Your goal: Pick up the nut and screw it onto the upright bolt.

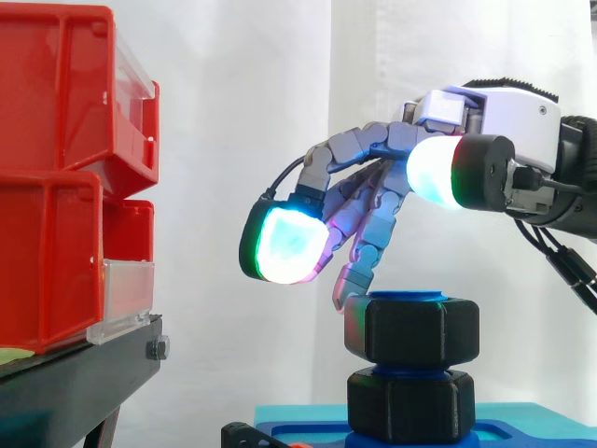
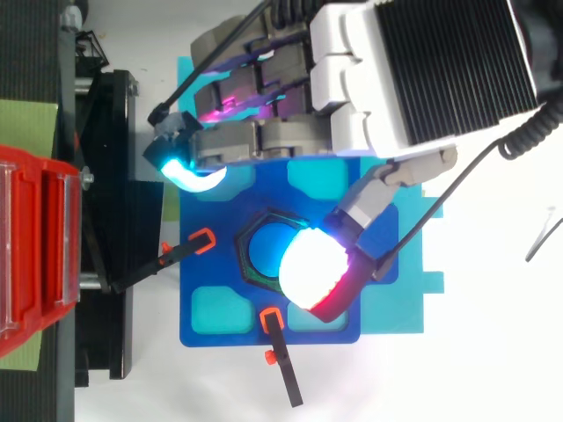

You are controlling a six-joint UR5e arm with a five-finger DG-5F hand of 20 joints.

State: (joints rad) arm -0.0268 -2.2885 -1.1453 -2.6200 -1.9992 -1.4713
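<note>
A black hex nut (image 1: 411,329) sits on the blue upright bolt (image 1: 408,298), above a second black hex piece (image 1: 410,403) at the bolt's foot. In the top view the nut (image 2: 250,266) rings the bolt's blue top (image 2: 264,246). My hand (image 1: 373,149) hovers just over it, fingers loosely bent and spread, holding nothing. One thin finger reaches down to the nut's upper left edge. A glowing white-cyan fingertip (image 1: 284,245) hangs left of the nut, and the thumb's white pad (image 2: 312,268) lies over the nut's right side.
The bolt stands on a blue fixture plate (image 2: 220,327) held by two orange-tipped black clamps (image 2: 201,242) (image 2: 274,325). Red bins (image 1: 56,187) on a black stand (image 1: 75,383) fill the left. A white curtain hangs behind.
</note>
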